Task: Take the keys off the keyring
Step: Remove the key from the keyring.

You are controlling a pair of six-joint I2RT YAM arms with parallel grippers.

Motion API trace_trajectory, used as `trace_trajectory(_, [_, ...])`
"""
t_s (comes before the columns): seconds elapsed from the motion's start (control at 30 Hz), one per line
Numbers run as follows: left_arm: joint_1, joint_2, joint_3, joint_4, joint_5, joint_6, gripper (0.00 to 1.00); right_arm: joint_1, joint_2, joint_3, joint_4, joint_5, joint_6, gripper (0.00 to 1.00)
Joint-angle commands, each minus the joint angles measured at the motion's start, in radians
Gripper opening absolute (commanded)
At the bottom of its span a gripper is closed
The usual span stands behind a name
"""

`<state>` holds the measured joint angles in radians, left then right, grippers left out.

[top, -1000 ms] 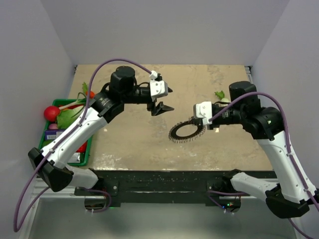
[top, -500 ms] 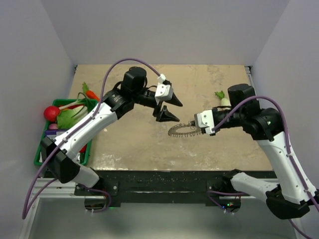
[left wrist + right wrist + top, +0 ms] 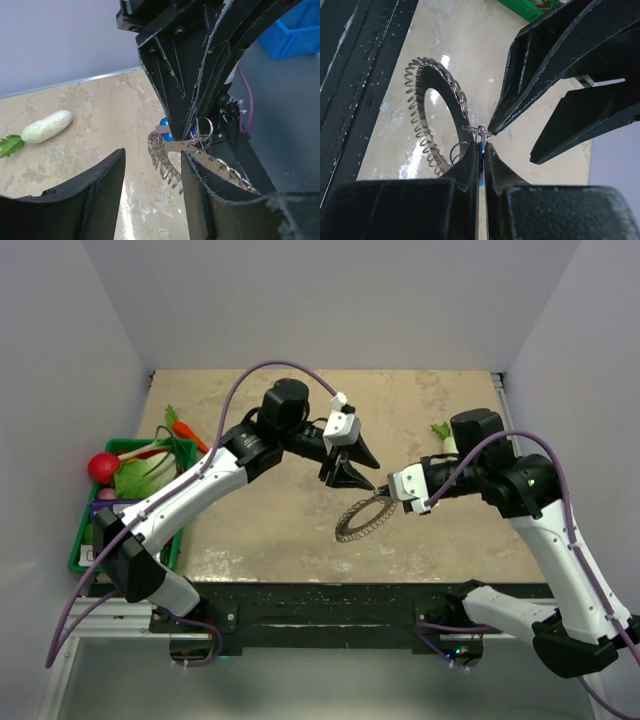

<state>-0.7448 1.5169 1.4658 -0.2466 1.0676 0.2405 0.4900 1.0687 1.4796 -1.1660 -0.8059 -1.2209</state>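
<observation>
Top external view: we find the right gripper [image 3: 392, 490] held over the middle of the table [image 3: 470, 540]. The keyring [image 3: 360, 520] hangs from its fingertips toward 7 o'clock, tilted. The loop's low edge hangs clear of the table. The left gripper [image 3: 352, 468] sits at 10 o'clock from those fingertips, just beside them and pointing down at them.

Right wrist view: the right fingers are pressed together on the key [image 3: 480, 148]. A thin strip of its blue head shows between the pads. Small wire rings [image 3: 461, 149] join the key to the loop, which curves away toward 10 o'clock.

Left wrist view: the left fingers stand spread, with nothing between them. The loop's coiled edge lies just beyond the gap at 12 o'clock, and the blue head shows above it at the right gripper's tips. One left fingertip is just beside the small rings. We cannot tell whether it touches them.

Status, as we judge it:
- Done: the key is pinched in one gripper and the assembly is presented to the other.
- Not done: the key is not yet off the loop, and the second grip is not yet made.
- Left: a hold on the loop or a small ring, then working the key free along the wire.
</observation>
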Motion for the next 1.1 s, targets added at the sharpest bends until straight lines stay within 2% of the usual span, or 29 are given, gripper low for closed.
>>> trace_trajectory(0.0, [-0.018,0.003,0.001,0.046,0.018,-0.023,0.50,-0.001,0.004,0.005,0.031,-0.065,-0.026,0.00])
trace_trajectory(0.2, [-0.019,-0.017,-0.022,0.047,0.043,-0.017,0.50,-0.001,-0.035,-0.030,0.159,-0.036,0.057,0.00])
trace_trajectory(0.67, [-0.019,-0.064,-0.070,0.081,0.045,-0.036,0.50,-0.001,-0.035,-0.022,0.189,0.040,0.084,0.00])
trace_trajectory(1.07, [-0.019,-0.058,-0.076,0.116,0.037,-0.069,0.47,0.001,-0.055,-0.088,0.198,0.077,0.060,0.00])
